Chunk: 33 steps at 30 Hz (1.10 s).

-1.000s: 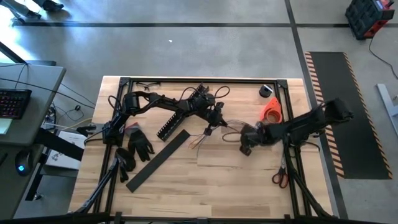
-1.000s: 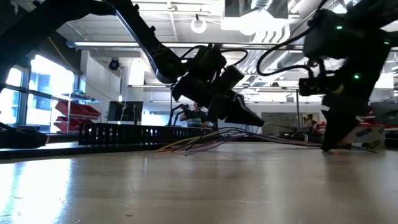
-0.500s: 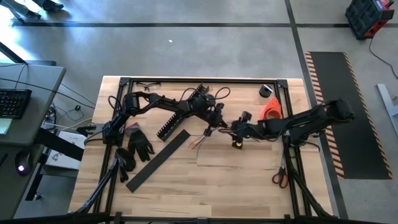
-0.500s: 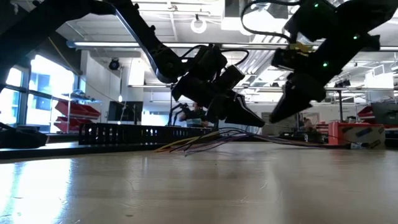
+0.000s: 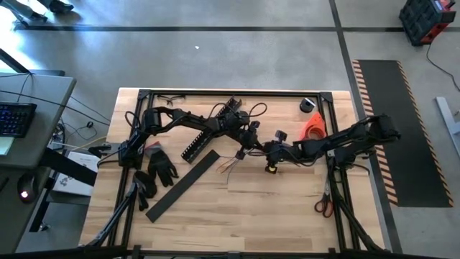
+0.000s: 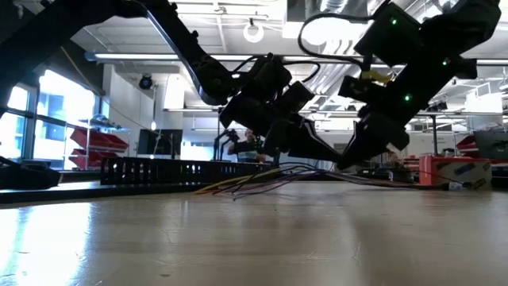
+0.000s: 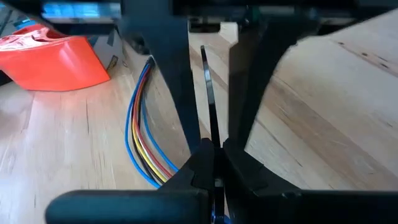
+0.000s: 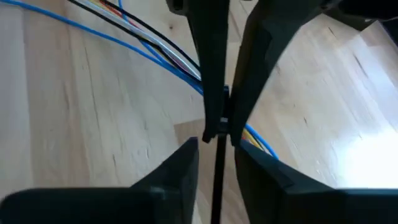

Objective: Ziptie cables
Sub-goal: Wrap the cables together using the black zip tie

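The cables (image 5: 231,162) are thin blue, yellow, red, black and pale wires lying loose on the wooden table, with their fanned ends toward the near side. They also show in the low view (image 6: 254,181) and in both wrist views (image 7: 140,124) (image 8: 149,40). A thin black zip tie (image 7: 205,81) stands just above them. My left gripper (image 5: 253,140) (image 7: 212,152) is shut on this tie. My right gripper (image 5: 270,154) (image 8: 217,155) meets it tip to tip from the table's right. It is narrowly open, with a finger on each side of the tie. My left gripper pinches the zip tie's strap (image 7: 213,138) between its two fingertips. The fingers slant down from the table's left. The tie is lifted clear of the table, and its free length runs on between my right gripper's fingers.
A black slotted channel (image 5: 208,131) and a flat black strip (image 5: 183,185) lie to the left of the cables, with black gloves (image 5: 162,167) beyond them. An orange tape dispenser (image 5: 314,128) and a black roll (image 5: 307,106) sit at the far right. Scissors (image 5: 323,205) lie at the near right.
My right gripper has lifted off the table, where it pointed down. It has tipped to a slant and moved toward the table's left, up to my left gripper's fingertips. My left gripper and the cables have kept still.
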{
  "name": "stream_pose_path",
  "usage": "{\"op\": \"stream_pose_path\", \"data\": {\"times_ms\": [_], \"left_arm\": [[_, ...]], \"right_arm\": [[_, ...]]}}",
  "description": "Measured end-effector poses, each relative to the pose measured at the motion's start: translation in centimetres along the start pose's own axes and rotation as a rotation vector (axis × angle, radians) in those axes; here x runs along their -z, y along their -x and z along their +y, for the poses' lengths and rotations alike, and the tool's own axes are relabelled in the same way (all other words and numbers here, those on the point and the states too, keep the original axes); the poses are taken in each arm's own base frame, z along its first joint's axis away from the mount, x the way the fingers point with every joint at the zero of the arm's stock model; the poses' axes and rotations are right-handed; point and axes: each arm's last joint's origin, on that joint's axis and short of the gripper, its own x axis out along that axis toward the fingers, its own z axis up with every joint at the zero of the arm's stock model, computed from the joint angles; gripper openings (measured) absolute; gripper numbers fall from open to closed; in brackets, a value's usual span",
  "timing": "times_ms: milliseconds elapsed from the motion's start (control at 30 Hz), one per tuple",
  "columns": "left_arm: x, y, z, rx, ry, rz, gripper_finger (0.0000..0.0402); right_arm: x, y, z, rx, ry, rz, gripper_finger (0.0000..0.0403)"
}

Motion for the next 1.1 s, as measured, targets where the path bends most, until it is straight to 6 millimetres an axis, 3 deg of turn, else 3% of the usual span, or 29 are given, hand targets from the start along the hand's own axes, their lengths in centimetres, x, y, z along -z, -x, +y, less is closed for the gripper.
{"op": "stream_pose_path", "data": {"times_ms": [433,900,1100], "left_arm": [[0.0,0.0,0.0,-0.004,0.001,0.003,0.0],[0.5,0.4,0.6,-0.01,0.007,0.01,0.0],[0.7,0.5,0.8,-0.017,0.012,0.025,0.0]], "right_arm": [[0.1,0.6,-0.1,-0.005,-0.026,0.018,0.0005],[3.3,2.7,2.7,0.009,-0.201,0.238,0.0001],[4.4,3.3,3.0,0.023,-0.237,0.331,0.0001]]}}
